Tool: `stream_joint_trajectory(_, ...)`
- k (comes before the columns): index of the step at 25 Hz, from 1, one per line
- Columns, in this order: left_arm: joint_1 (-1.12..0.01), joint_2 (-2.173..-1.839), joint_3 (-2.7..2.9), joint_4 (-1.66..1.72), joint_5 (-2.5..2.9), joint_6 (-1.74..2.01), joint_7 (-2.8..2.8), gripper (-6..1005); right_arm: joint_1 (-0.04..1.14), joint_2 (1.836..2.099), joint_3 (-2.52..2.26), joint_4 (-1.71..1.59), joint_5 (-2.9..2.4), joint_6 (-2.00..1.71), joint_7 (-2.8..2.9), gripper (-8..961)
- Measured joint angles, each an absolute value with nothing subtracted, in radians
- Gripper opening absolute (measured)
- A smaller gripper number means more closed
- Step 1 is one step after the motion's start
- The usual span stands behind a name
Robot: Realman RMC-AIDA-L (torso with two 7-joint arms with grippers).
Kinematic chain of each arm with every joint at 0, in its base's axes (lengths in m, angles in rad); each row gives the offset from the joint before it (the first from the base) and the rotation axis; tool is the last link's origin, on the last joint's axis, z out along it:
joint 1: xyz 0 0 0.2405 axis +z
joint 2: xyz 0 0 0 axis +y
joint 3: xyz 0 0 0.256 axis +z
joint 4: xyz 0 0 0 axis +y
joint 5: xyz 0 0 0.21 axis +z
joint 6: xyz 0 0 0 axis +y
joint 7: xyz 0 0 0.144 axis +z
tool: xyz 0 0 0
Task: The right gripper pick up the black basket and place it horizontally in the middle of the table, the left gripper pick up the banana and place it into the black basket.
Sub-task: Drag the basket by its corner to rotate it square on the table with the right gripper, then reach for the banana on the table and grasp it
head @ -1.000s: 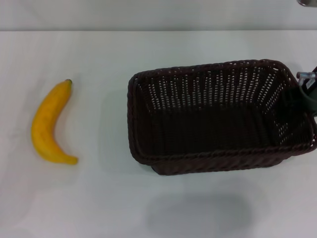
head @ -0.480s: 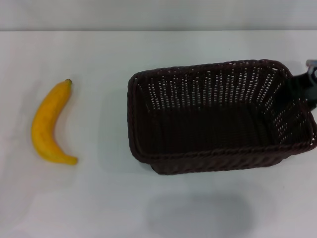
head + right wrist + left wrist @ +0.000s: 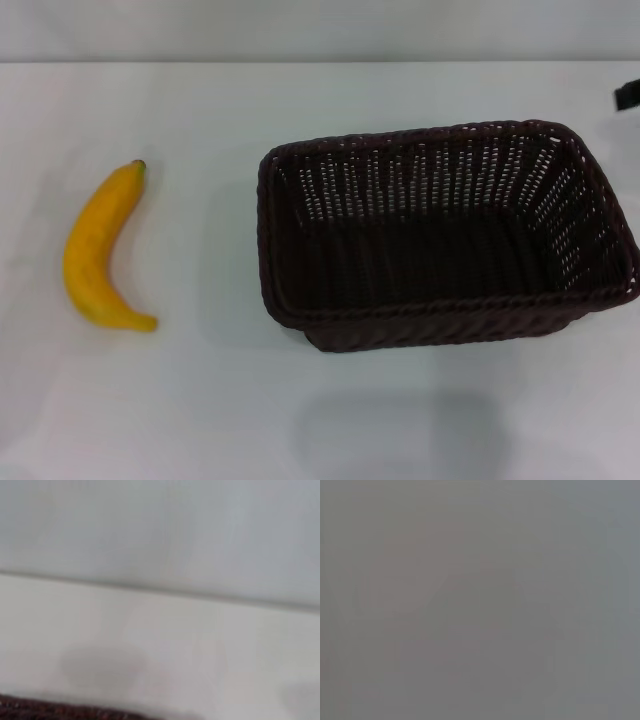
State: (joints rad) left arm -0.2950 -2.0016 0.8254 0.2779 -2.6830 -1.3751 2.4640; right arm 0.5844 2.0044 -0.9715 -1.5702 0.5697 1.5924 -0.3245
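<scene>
The black basket (image 3: pixel 445 235) stands upright on the white table (image 3: pixel 300 420), right of the middle, its long side running across the head view. A strip of its rim (image 3: pixel 50 712) shows in the right wrist view. The banana (image 3: pixel 98 250) lies on the table at the left, well apart from the basket, dark tip toward the far side. Only a small black part of my right gripper (image 3: pixel 628 95) shows at the right edge, above and clear of the basket's far right corner. My left gripper is out of view; the left wrist view shows only plain grey.
The table's far edge meets a pale wall (image 3: pixel 320 30) at the back. A faint shadow lies on the table in front of the basket (image 3: pixel 400 430). Bare tabletop lies between the banana and the basket.
My right gripper has left the basket's right end and pulled back toward the far right, nearly out of the head view. The basket and banana have not moved.
</scene>
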Motion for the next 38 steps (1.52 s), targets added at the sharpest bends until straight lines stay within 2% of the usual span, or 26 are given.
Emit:
stream_joint_trajectory(4,-0.27,-2.011,0.827,0.386,-2.578,-1.292,2.381,875,0.528,2.007,-0.858,-1.508,0.722,1.467,-0.615,703)
stream_joint_trajectory(7,-0.253,-2.045,0.826,0.526,-2.445,-1.191,2.279,874,0.471,2.006,-0.789,-1.458,0.868,1.362,-0.842,702)
stream_joint_trajectory(11,-0.255,-2.059,0.826,0.601,-2.356,-1.113,2.178,874,0.412,2.005,-0.672,-1.31,1.13,1.248,-1.165,702)
stream_joint_trajectory(19,-0.277,-2.032,0.826,0.869,-1.848,-0.987,1.469,874,0.381,2.006,-0.48,-0.959,1.48,1.192,-1.743,701)
stream_joint_trajectory(25,-0.331,-2.024,0.827,1.169,-1.318,-1.067,0.848,873,0.378,2.006,-0.427,-0.757,1.685,1.196,-2.091,700)
stream_joint_trajectory(28,-0.407,-1.996,0.824,1.242,-1.086,-1.202,0.565,873,0.373,2.007,-0.424,-0.687,1.769,1.208,-2.227,700)
stream_joint_trajectory(33,-0.545,-1.919,0.818,1.242,-0.839,-1.448,0.273,870,0.375,2.008,-0.423,-0.638,1.802,1.206,-2.357,699)
stream_joint_trajectory(38,-0.632,-1.877,0.815,1.232,-0.605,-1.62,0.159,862,0.391,2.008,-0.419,-0.605,1.837,1.204,-2.423,699)
